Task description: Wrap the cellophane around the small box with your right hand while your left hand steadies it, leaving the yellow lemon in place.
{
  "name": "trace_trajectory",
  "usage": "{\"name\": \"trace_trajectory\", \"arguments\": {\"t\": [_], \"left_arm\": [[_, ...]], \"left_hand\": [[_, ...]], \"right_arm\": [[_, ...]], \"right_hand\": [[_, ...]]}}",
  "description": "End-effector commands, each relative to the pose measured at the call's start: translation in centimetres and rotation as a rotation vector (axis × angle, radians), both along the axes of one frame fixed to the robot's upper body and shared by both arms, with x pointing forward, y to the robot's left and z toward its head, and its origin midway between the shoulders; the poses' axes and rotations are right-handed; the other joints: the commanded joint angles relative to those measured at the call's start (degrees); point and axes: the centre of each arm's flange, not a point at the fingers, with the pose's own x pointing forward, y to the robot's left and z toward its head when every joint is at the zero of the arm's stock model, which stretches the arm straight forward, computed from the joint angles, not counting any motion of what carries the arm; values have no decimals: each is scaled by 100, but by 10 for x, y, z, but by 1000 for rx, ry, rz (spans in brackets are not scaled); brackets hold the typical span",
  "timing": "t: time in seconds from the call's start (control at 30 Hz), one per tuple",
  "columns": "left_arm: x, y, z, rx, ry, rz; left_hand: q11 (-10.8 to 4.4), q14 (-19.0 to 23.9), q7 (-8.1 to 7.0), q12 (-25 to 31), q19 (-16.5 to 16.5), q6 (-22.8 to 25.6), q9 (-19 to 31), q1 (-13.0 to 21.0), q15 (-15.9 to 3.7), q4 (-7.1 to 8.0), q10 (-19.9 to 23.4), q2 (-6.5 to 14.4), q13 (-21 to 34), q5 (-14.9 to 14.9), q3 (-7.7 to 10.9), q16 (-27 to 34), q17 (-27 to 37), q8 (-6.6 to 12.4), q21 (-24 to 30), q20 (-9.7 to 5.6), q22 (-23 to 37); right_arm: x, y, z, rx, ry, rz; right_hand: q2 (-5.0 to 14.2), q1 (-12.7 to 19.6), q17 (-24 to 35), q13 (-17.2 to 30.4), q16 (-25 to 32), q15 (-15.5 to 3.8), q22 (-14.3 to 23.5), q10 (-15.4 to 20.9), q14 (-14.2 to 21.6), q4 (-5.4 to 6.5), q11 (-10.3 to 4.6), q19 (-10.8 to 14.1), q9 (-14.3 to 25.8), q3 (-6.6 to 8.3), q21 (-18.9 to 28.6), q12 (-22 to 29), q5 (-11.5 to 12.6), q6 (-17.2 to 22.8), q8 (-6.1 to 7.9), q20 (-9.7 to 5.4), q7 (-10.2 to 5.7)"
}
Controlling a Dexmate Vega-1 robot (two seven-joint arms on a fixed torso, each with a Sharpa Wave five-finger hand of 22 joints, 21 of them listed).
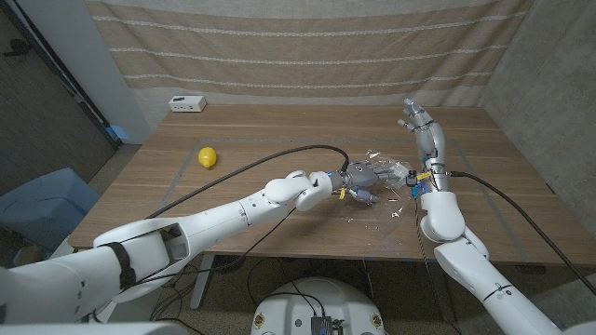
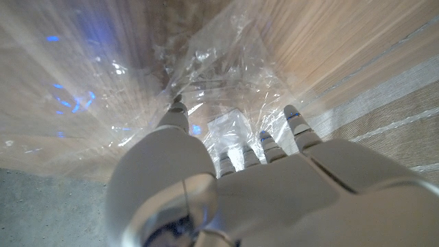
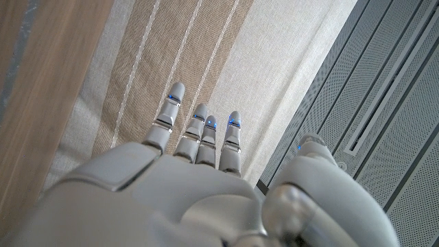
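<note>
- The wooden surface (image 1: 279, 140) spans the head view, with a striped curtain (image 1: 307, 46) hanging behind its far edge.
- The cellophane (image 1: 382, 191) lies crumpled right of centre on the surface; in the left wrist view (image 2: 219, 75) it spreads out beyond the fingertips in shiny creases.
- The left robot hand (image 1: 365, 177) reaches in from about 8 o'clock and rests on the cellophane, fingers spread over it — pressing down on the sheet, not closed around anything that shows.
- The right robot hand (image 1: 419, 119) is raised at about 1 o'clock from the cellophane, well apart from it, fingers straight and apart, holding nothing; the right wrist view shows its fingers (image 3: 202, 130) pointing at the curtain.
- The small box (image 2: 230, 130) shows as a pale block under the cellophane, just beyond the left hand's fingertips (image 2: 293, 116).
- The yellow lemon (image 1: 208, 157) sits at about 9 o'clock from the left robot hand, well apart.
- A small white device (image 1: 187, 103) stands at the far left corner.
</note>
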Motion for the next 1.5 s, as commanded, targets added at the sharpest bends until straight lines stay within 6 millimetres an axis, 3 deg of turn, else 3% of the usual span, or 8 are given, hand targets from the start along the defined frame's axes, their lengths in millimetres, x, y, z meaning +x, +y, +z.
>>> {"name": "trace_trajectory", "arguments": {"t": [0.03, 0.4, 0.87, 1.5], "left_arm": [[-2, 7, 15, -107, 28, 8], [-9, 24, 48, -344, 147, -27], [-15, 62, 77, -641, 256, -80], [-6, 130, 102, -966, 441, -127]], "left_hand": [[20, -13, -10, 39, 4, 30, 14, 16, 2, 37, -22, -16, 9, -15, -13, 34, 5, 8, -27, -2, 11], [26, 77, -3, 82, 60, 128, 15, -52, 67, 28, 75, -35, 9, -12, -46, 56, 6, 46, -61, 28, 18], [145, 74, 7, 121, -128, 256, 17, -467, 188, 185, 182, -85, 18, -23, -211, 67, 33, 68, -223, 109, 38], [213, 16, 37, 111, -168, 251, 16, -623, 304, 213, 191, -109, 23, -4, -265, 45, 33, 41, -289, 126, 51]], "right_arm": [[1, -8, 8, 7, -7, 44], [1, -9, 8, 7, -8, 37], [5, -8, 6, 7, 13, 30], [14, -6, 10, -6, 29, 25]], "right_hand": [[0, -61, -11, -8, -10, 10, 16, -5, -19, -26, 6, -43, 14, -6, -36, -5, -31, -28, -14, 33, -5], [4, -73, -43, -16, -27, -1, 11, 2, -39, -35, 42, -96, 9, -3, -92, 1, -32, -36, -7, 37, -10], [14, -66, -75, -23, -37, 15, 10, -5, -40, -53, 19, -122, 5, 9, -134, 0, -30, -48, -3, 22, -7], [19, -72, -120, -30, -47, 14, 10, 15, -39, -75, 57, -123, 0, 17, -185, 10, -29, -45, 9, -16, -5]]}}
